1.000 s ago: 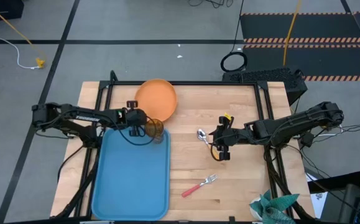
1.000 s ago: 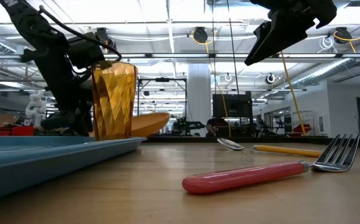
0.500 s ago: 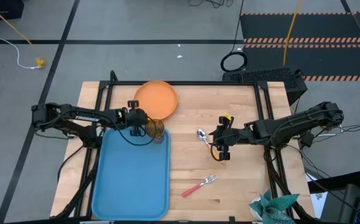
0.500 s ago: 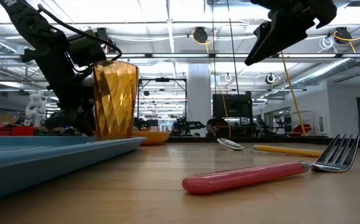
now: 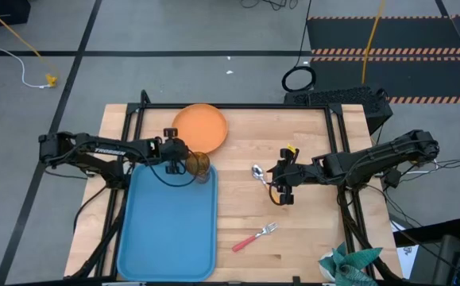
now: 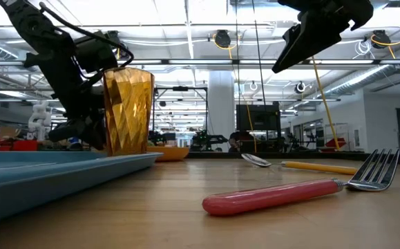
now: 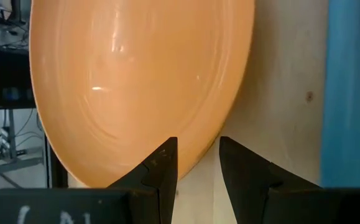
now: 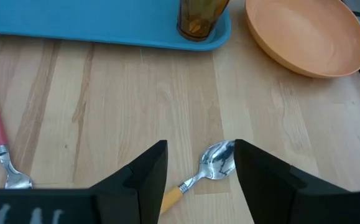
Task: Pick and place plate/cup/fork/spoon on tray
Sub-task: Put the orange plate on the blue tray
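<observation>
At the tray's far corner, my left jaws stand slightly apart and empty, aimed at the plate lying flat on the worktop. The ribbed amber cup already stands on the tray. I judge the plate is next: slip over its thin glossy rim. My right jaws hover apart above the spoon; the fork lies nearer the front.

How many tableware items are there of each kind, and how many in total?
Plate: 1
Cup: 1
Fork: 1
Spoon: 1
Tray: 1
Total: 5
</observation>
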`<state>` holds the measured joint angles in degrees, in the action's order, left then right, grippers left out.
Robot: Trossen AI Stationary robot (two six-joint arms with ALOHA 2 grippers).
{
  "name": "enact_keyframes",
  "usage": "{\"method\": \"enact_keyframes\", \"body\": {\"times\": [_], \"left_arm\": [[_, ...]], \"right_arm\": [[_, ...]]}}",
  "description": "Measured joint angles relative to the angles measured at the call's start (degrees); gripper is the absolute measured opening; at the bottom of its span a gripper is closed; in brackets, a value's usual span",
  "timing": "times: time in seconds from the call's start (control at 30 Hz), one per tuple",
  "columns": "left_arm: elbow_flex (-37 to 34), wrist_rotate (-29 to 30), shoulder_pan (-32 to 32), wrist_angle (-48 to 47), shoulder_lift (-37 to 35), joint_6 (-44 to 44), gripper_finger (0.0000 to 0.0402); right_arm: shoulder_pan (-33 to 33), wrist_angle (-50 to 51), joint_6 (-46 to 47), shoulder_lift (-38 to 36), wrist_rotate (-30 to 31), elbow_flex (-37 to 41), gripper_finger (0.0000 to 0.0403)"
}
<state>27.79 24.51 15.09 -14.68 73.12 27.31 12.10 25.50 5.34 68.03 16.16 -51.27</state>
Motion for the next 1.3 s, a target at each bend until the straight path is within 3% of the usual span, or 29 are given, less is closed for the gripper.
{"method": "enact_keyframes", "body": {"times": [0.73, 1.0, 1.13, 1.3], "left_arm": [[0.0, -2.1, 2.6, 0.0, 0.0, 1.1, 0.0122], [0.0, -2.4, 2.6, 2.5, 3.9, 3.1, 0.0121], [0.0, -2.5, 2.6, 3.7, 4.5, 4.8, 0.0097], [0.0, -3.1, 2.6, 3.8, 4.5, 6.1, 0.0037]], "right_arm": [[0.0, 0.0, 0.0, 0.0, 0.0, 0.0, 0.0176], [0.0, -0.3, 0.0, 0.0, 0.0, 0.0, 0.0176], [0.0, -0.5, -0.2, 0.0, 0.0, 0.0, 0.0176], [0.0, -0.4, -0.2, 0.0, 0.0, -0.1, 0.0176]]}}
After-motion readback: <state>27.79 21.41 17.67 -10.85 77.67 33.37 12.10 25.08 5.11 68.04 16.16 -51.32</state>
